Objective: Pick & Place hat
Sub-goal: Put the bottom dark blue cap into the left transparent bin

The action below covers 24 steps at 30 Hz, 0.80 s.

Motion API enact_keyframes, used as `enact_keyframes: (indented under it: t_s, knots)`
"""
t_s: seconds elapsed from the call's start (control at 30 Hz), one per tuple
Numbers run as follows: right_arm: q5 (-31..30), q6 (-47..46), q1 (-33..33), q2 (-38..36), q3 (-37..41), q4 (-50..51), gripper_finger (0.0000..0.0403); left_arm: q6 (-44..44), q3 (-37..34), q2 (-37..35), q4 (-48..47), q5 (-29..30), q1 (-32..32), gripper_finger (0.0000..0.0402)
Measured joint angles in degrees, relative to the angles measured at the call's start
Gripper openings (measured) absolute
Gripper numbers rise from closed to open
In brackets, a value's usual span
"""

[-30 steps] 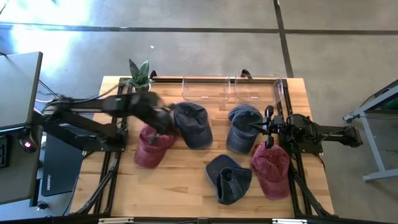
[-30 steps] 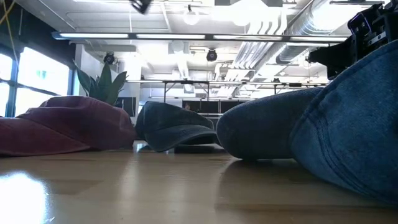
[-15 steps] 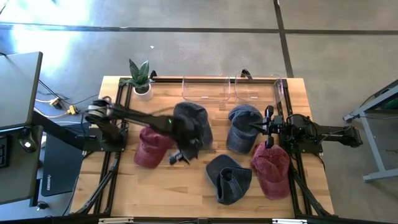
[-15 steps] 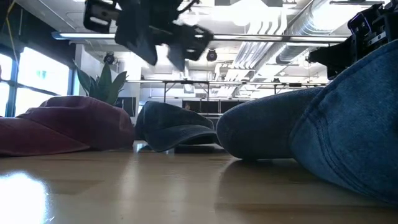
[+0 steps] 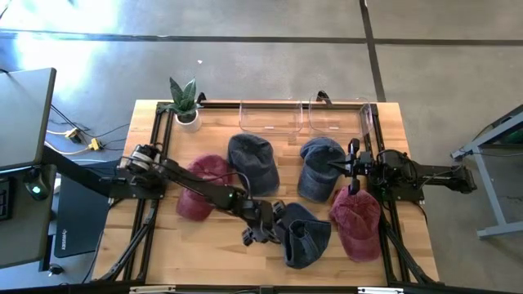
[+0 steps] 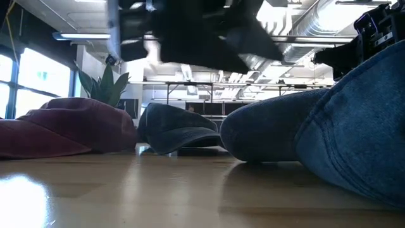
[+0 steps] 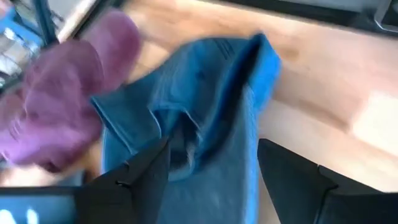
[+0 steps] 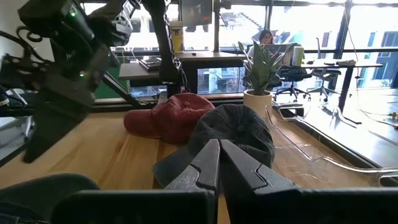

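Hat (image 5: 304, 234) lies lengthwise toward the table's near edge, left claw (image 5: 260, 233) spread open beside it.

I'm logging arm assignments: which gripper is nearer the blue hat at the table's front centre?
Left. The left gripper is open, right beside the blue hat, at its left edge. The right gripper waits farther back, by the right edge.
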<state>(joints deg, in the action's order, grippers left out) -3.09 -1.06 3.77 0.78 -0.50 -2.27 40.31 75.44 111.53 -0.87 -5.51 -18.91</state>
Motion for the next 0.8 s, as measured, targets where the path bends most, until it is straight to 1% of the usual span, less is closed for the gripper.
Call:
enact_keyframes:
  t_s: [0.1,0.2,0.23,0.3,0.33,0.4,0.43,0.5,0.57,0.73,0.8]
  knots:
    - [0.0,0.0,0.0,0.0,0.0,0.0,0.0005,0.4,-0.7,1.4,-2.6,-1.6,0.9,0.0216]
    - [0.0,0.0,0.0,0.1,0.0,0.0,0.0006,0.7,0.1,3.3,2.2,-3.8,2.0,0.0204]
    - [0.0,0.0,0.0,0.2,0.0,0.0,0.0006,1.0,0.1,4.1,2.5,-3.9,2.1,0.0201]
    - [0.0,0.0,0.0,0.2,0.0,0.0,0.0007,2.1,-0.7,4.9,-0.7,-2.6,2.1,0.0195]
    - [0.0,0.0,0.0,0.3,0.0,0.0,0.0007,3.4,-0.8,5.4,-0.4,-1.2,2.0,0.0191]
    - [0.0,0.0,0.0,0.3,0.0,0.0,0.0007,5.9,0.0,7.2,4.0,0.4,2.0,0.0179]
    - [0.0,0.0,0.0,0.3,0.0,0.0,0.0007,6.5,0.1,7.8,4.8,1.5,2.0,0.0170]
    - [0.0,0.0,0.0,0.3,0.0,-0.1,0.0008,6.9,-0.6,8.3,2.9,2.4,2.0,0.0146]
    - [0.0,0.0,0.0,0.3,0.0,0.0,0.0009,6.7,-0.5,8.2,4.3,1.8,2.0,0.0116]
    - [0.0,0.0,0.0,0.4,0.0,0.0,0.0007,-0.5,-0.4,7.8,6.9,1.3,2.0,0.0020]
    - [0.0,0.0,0.0,0.4,0.0,-0.1,0.0005,-4.0,-0.4,5.6,6.5,1.1,2.1,0.0010]
